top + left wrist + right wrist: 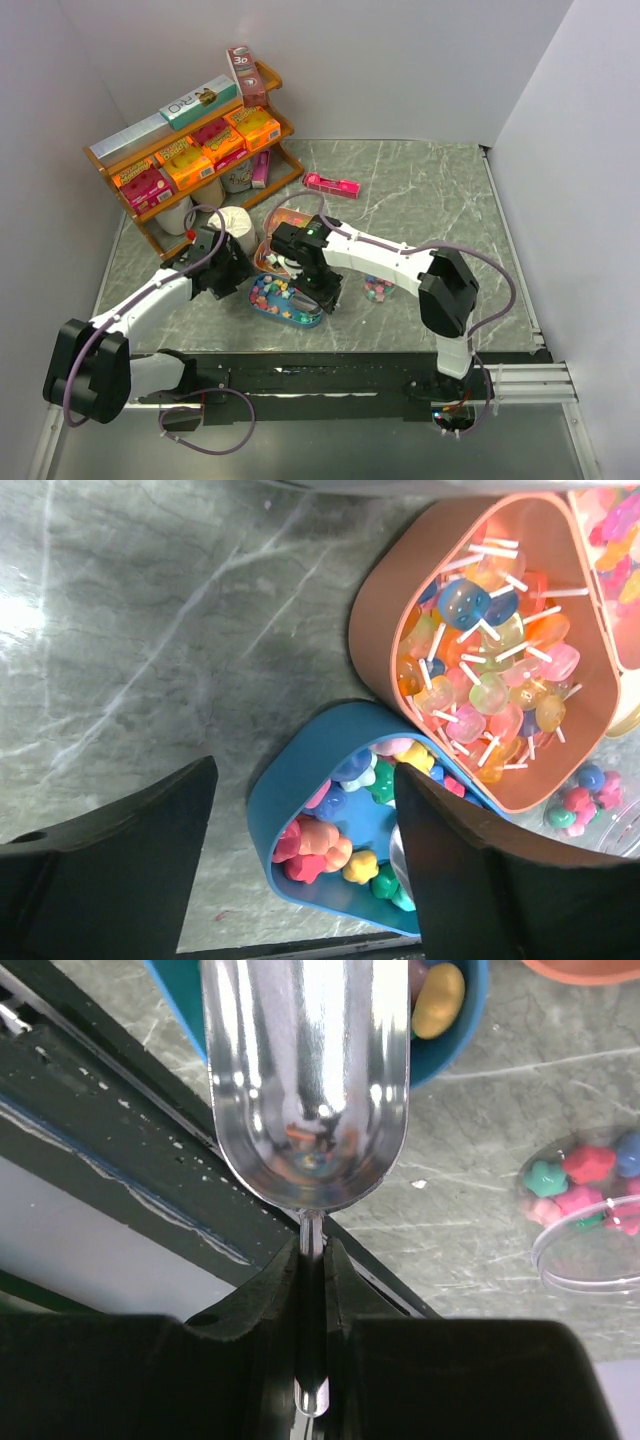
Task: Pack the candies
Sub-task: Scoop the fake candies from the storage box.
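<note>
The left gripper stands open, its two black fingers spread wide in the foreground over the grey marbled bench. Between them lies the rounded corner of a blue plastic tray holding small loose candies in pink, orange, yellow, green and blue. The right-hand finger covers part of the tray, and the edge of a shiny metal scoop shows beside it. Just beyond, touching or nearly touching the tray, sits an orange rounded-triangle plastic tub full of translucent lollipops with white sticks.
</note>
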### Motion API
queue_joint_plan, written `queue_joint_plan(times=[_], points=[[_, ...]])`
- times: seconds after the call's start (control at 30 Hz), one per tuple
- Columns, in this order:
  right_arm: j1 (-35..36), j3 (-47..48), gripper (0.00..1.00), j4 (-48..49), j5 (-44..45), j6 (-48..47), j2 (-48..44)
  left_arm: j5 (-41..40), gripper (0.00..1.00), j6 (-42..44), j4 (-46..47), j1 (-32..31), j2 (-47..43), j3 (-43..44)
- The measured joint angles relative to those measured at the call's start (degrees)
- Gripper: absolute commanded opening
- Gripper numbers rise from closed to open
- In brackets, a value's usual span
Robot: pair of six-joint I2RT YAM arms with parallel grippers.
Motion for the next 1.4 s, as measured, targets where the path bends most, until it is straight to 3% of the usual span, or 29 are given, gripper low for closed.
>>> queue_joint_plan(times=[0.13,0.6,1.4], points=[[0.22,1.14,0.00,0.04,0.66,-0.42,1.44,1.05,0.67,-0.15,0.96,0.00,0.46,-0.83],[1.46,8.31,0.00,-0.72,2.99,-2.40,8.24,2.78,0.57,-0.07,2.56,0.00,4.00,-1.03],[2.58,2.95,0.00,12.79,5.29,-2.29,8.52,4.96,0.51,0.50,4.52,0.00,5.14,-1.03]])
